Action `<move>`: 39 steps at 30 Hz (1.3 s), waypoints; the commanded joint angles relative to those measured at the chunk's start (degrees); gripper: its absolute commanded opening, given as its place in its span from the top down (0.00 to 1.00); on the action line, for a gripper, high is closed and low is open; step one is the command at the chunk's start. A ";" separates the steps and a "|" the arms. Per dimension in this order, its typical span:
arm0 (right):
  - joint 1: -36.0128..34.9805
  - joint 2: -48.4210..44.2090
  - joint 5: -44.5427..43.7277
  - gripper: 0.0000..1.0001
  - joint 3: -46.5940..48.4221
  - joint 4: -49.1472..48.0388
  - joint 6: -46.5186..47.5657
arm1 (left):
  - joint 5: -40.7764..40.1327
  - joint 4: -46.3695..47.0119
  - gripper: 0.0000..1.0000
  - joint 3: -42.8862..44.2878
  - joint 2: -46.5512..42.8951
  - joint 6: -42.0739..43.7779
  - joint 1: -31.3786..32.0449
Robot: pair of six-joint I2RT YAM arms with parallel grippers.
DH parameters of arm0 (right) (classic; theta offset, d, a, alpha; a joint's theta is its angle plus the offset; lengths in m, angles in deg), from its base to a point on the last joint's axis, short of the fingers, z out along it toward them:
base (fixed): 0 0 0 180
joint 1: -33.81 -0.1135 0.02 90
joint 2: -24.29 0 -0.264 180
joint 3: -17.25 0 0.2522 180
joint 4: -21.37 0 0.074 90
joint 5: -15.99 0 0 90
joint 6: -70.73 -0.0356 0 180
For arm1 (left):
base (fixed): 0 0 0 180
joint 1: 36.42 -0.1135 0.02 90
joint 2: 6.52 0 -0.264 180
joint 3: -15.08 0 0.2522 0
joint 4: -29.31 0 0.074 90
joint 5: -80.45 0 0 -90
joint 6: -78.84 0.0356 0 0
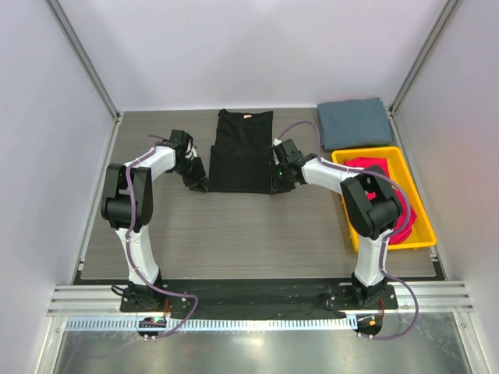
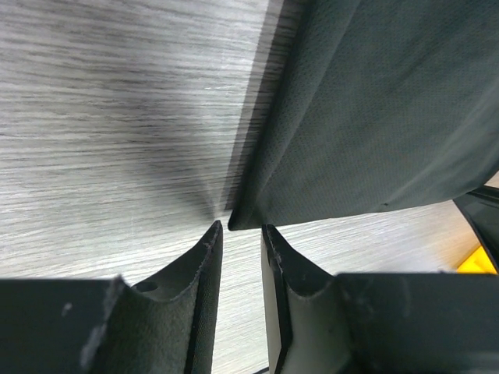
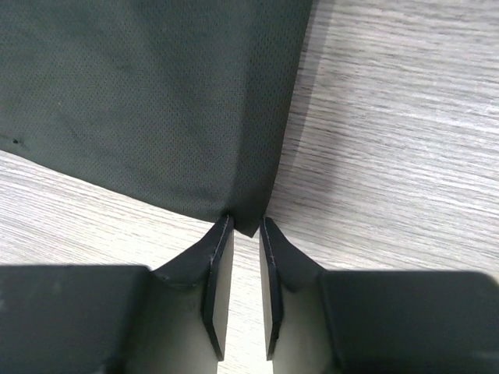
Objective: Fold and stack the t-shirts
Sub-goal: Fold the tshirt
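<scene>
left gripper (image 2: pixel 239 227), narrowly parted, sits at a near corner of the black t-shirt (image 2: pixel 374 117). right gripper (image 3: pixel 246 221), likewise parted, straddles the other corner.

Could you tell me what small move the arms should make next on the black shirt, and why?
Probably close both grippers on the hem corners. The left gripper and right gripper each sit at a near corner of the black t-shirt, jaws slightly apart, cloth at the tips, not yet pinched.

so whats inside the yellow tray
Bunched magenta-red cloth lies in the yellow tray. The right arm covers the tray's middle, so how many shirts are there cannot be told.
</scene>
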 commanded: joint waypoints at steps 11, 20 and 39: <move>0.29 -2.67 -0.47 0.84 -2.94 -2.47 -1.11 | 1.57 3.38 0.75 -1.93 0.44 -1.19 0.17; 0.21 -4.08 -1.26 0.99 -4.35 -2.39 -0.76 | 4.82 5.05 0.98 -3.60 -0.52 -2.24 0.34; -3.74 -28.15 -3.37 0.99 -27.19 1.83 -3.65 | -2.47 6.63 1.00 -25.20 -23.10 -7.16 10.71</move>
